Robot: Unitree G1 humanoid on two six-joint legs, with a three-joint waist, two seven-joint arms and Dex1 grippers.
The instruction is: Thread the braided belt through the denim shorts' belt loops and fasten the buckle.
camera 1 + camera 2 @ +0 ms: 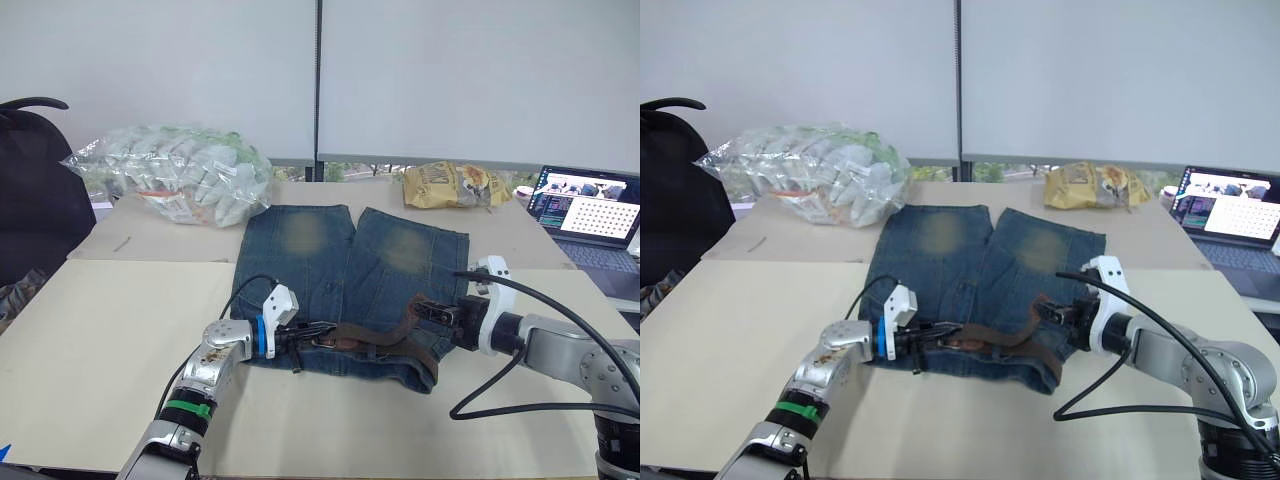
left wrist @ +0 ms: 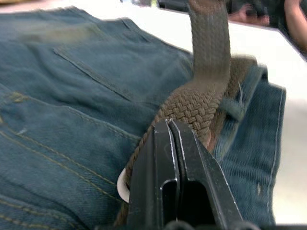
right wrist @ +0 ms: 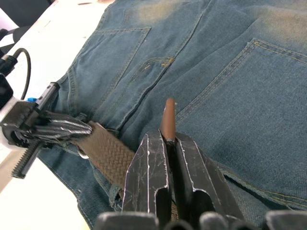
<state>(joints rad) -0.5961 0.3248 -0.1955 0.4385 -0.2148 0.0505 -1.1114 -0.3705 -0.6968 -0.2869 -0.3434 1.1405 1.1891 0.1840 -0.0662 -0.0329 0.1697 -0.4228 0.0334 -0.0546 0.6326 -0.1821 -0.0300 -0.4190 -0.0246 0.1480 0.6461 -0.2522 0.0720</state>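
The shorts (image 1: 345, 270) are lying flat on the table (image 1: 110, 350), waistband toward the robot, legs pointing away; the belt (image 1: 385, 340) is running along that waistband between the two grippers.

The left gripper (image 1: 308, 333) is pinching the belt at its fingertips, fingers closed on the braid; in the left wrist view the strap (image 2: 196, 108) is bunching just ahead of the tips and then rising away past a loop (image 2: 235, 108) that is sitting just beside it. A pale rounded edge (image 2: 123, 181), possibly the buckle, is peeking out under the fingers, though I cannot tell for certain.

The right gripper (image 1: 437, 315) is clamping the other end, fingers shut on the leather tip (image 3: 167, 120), which is sticking up just beyond them; the braided length (image 3: 108, 153) is stretching from there toward the left gripper (image 3: 57, 128).

By my reading the threading step is in hand: part of the belt is lying at the waistband, but how many loops it is passing through is not clear, and the buckle is not yet fastened.

The next move is probably calling for the right gripper to be steering the tip toward the next loop while the left is holding the strap steady and feeding slack; the loops are narrow and denim-coloured, so alignment is mattering; a bunched braid could be snagging at the loop mouth.
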